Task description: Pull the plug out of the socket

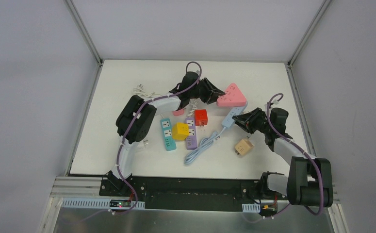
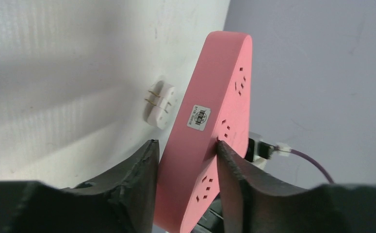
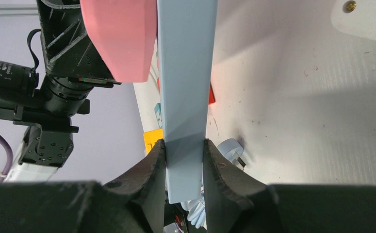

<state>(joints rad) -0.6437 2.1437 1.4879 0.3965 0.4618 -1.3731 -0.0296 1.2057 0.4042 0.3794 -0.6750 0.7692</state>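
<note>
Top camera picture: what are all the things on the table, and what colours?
pink socket block: one, pink, far middle
blue socket strip: one, light blue, right of middle
cable: one, light blue, coiled, middle
teal strip: one, teal, left of middle
purple strip: one, purple, middle
yellow cube: one, yellow, between those strips
red cube: one, red, beside purple strip
tan cube: one, tan, near right
white plugs and cables: several, white, far left, middle and right
table: one, white
left gripper: one, black, shut on pink socket block
right gripper: one, black, shut on blue socket strip
</note>
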